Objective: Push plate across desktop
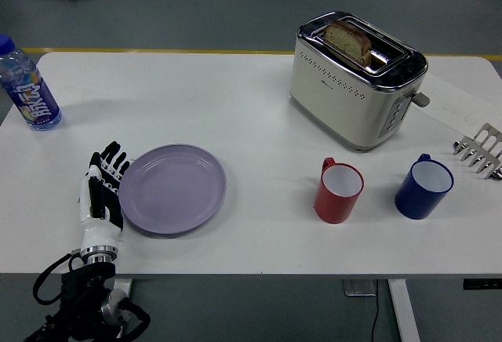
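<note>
Fingers (110, 158) of our left hand (102, 193) are straight, holding nothing, edge against the plate (172, 188). We push low and level, steering short of the red mug (339, 191).

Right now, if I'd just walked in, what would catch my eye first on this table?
Probably the robot's left hand, black-and-white fingers spread flat against the left rim of a lilac plate near the table's front left. Next, the cream toaster at the back right, a slice of bread sticking out of its slot. In front of it stand a red mug and a blue mug, side by side.
</note>
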